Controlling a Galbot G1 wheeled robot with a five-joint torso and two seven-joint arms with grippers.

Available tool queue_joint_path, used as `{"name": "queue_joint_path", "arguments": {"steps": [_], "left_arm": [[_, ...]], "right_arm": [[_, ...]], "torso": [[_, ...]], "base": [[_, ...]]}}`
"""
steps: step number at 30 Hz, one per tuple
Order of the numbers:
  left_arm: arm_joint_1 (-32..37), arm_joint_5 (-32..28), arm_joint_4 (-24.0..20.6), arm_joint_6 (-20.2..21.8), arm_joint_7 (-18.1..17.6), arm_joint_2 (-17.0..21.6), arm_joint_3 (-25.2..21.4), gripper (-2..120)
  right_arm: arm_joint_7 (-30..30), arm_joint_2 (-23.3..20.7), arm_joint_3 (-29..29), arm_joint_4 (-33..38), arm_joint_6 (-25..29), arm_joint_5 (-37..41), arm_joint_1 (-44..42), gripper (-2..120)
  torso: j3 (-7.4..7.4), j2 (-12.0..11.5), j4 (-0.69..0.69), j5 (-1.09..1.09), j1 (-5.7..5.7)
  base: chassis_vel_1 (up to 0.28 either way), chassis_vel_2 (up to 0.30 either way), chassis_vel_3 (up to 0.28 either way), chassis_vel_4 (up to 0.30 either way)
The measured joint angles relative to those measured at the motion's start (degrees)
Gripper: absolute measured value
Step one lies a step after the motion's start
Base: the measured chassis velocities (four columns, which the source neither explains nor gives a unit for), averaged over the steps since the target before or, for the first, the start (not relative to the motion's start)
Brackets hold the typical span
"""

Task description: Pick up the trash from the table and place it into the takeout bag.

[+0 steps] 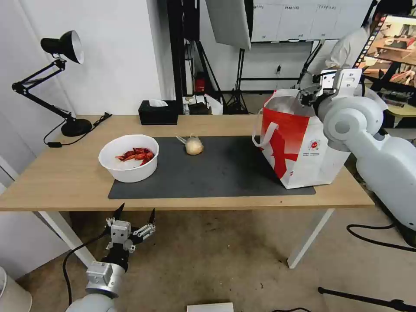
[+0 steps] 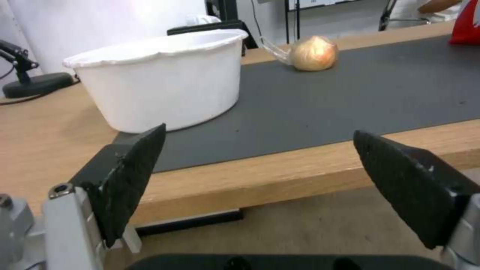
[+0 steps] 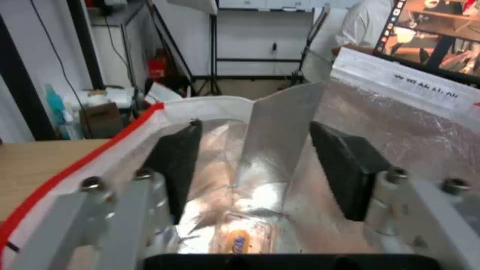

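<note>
A plain white wall point(image 1: 108, 56) stands behind the work area, meeting a black upright post point(image 1: 177, 47). A white softbox panel point(image 1: 227, 19) hangs above black tripod legs point(image 1: 203, 65). The floor is mottled grey-brown concrete point(image 1: 216, 260), crossed by a black cable point(image 1: 372, 240) at right.

Pale grey rounded arms, silver bolted brackets, black textured fingers point(image 2: 131, 176), black cable
</note>
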Motion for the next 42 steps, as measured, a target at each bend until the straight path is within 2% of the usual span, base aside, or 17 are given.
{"name": "queue_joint_path", "arguments": {"steps": [2, 3, 6, 7, 10, 11, 13, 15, 17, 18, 21, 22, 24, 25, 28, 32, 42], "left_arm": [[-0.1, 0.0, -0.1, 0.0, 0.0, 0.0, 0.0, 100], [-0.1, 0.0, -0.1, 0.0, 0.0, 0.0, 0.0, 100], [-0.2, -0.2, -0.6, 0.0, 0.0, 0.0, -0.2, 100], [-0.2, -0.2, -0.6, 0.0, 0.0, 0.0, -0.2, 100], [-0.2, -0.3, -1.2, -0.3, 0.0, -0.2, -0.5, 100], [-0.2, -0.3, -1.2, -0.3, 0.0, -0.2, -0.5, 100], [0.0, -0.3, -1.6, -0.8, 0.0, -0.8, -1.0, 100], [0.6, -0.2, -1.8, -0.9, 0.0, -1.3, -1.4, 100], [2.2, 0.6, -2.2, -1.4, 0.0, -2.7, -2.5, 100], [2.2, 0.6, -2.2, -1.4, 0.0, -2.7, -2.5, 100], [2.7, 1.7, -2.0, -1.8, 0.0, -3.4, -2.8, 100], [2.7, 1.7, -2.0, -1.8, 0.0, -3.4, -2.8, 100], [2.8, 1.9, -1.8, -1.8, 0.1, -3.5, -2.8, 100], [2.8, 1.9, -1.8, -1.8, 0.1, -3.5, -2.8, 100], [3.3, 2.3, -1.8, -1.8, 0.1, -3.4, -3.0, 100], [4.2, 3.1, -1.7, 0.1, 0.2, -3.4, -3.4, 100], [4.6, 3.4, -1.5, 1.6, 0.3, -3.1, -3.5, 100]], "right_arm": [[-3.9, -0.6, 1.3, 1.8, 3.6, -0.2, -2.2, 74], [-3.9, -0.6, 1.3, 1.8, 3.6, -0.2, -2.2, 74], [-13.4, -2.4, 4.8, 7.6, 13.8, -2.8, -10.1, 87], [-13.4, -2.4, 4.8, 7.6, 13.8, -2.8, -10.1, 87], [-20.2, -4.5, 8.1, 13.8, 23.3, -7.7, -19.3, 99], [-20.2, -4.5, 8.1, 13.8, 23.3, -7.7, -19.3, 99], [-23.9, -5.1, 9.0, 17.9, 31.0, -14.9, -27.4, 100], [-25.0, -4.6, 9.3, 19.2, 33.0, -17.4, -30.8, 100], [-27.1, -2.7, 9.7, 20.9, 36.2, -21.3, -37.0, 100], [-27.1, -2.7, 9.7, 20.9, 36.2, -21.3, -37.0, 100], [-30.8, 0.9, 12.2, 21.0, 42.6, -30.2, -49.7, 100], [-30.8, 0.9, 12.2, 21.0, 42.6, -30.2, -49.7, 100], [-32.2, 3.9, 14.3, 20.2, 45.5, -35.7, -58.6, 100], [-32.2, 3.9, 14.3, 20.2, 45.5, -35.7, -58.6, 100], [-32.9, 7.5, 16.6, 19.1, 47.5, -43.1, -67.3, 100], [-31.1, 10.9, 17.1, 18.5, 46.8, -48.4, -74.8, 100], [-28.2, 13.4, 15.8, 19.5, 42.5, -49.1, -79.1, 100]], "torso": [[0.0, 0.0, 0.01, 0.0, 0.0], [0.0, 0.0, 0.01, 0.0, 0.0], [0.0, 0.0, 0.0, 0.01, 0.0], [0.0, 0.0, 0.0, 0.01, 0.0], [0.0, 0.0, -0.01, 0.02, 0.0], [0.0, 0.0, -0.01, 0.02, 0.0], [-0.01, 0.0, -0.02, -0.01, 0.0], [-0.01, 0.0, -0.03, 0.02, 0.0], [-0.01, 0.0, 0.02, 0.01, -0.01], [-0.01, 0.0, 0.02, 0.01, -0.01], [-0.01, 0.0, 0.02, -0.01, -0.01], [-0.01, 0.0, 0.02, -0.01, -0.01], [-0.01, 0.0, -0.03, 0.03, -0.01], [-0.01, 0.0, -0.03, 0.03, -0.01], [-0.01, 0.0, -0.01, -0.01, -0.01], [-0.01, 0.0, -0.02, 0.01, -0.01], [0.0, 0.0, 0.0, 0.0, -0.01]], "base": [[0.0, 0.0, 0.0, 0.0], [0.0, 0.0, 0.0, 0.0], [0.0, 0.0, 0.0, 0.0], [0.0, 0.0, 0.0, 0.0], [0.0, 0.0, 0.0, 0.0], [0.0, 0.0, 0.0, 0.0], [0.0, 0.0, 0.0, 0.0], [0.0, 0.0, 0.0, 0.0], [0.0, 0.0, 0.0, 0.0], [0.0, 0.0, 0.0, 0.0], [0.0, 0.0, 0.0, 0.0], [0.0, 0.0, 0.0, 0.0], [0.0, 0.0, 0.0, 0.0], [0.0, 0.0, 0.0, 0.0], [0.0, 0.0, 0.0, 0.0], [0.0, 0.0, 0.0, 0.0], [0.0, 0.0, 0.0, 0.0]]}}
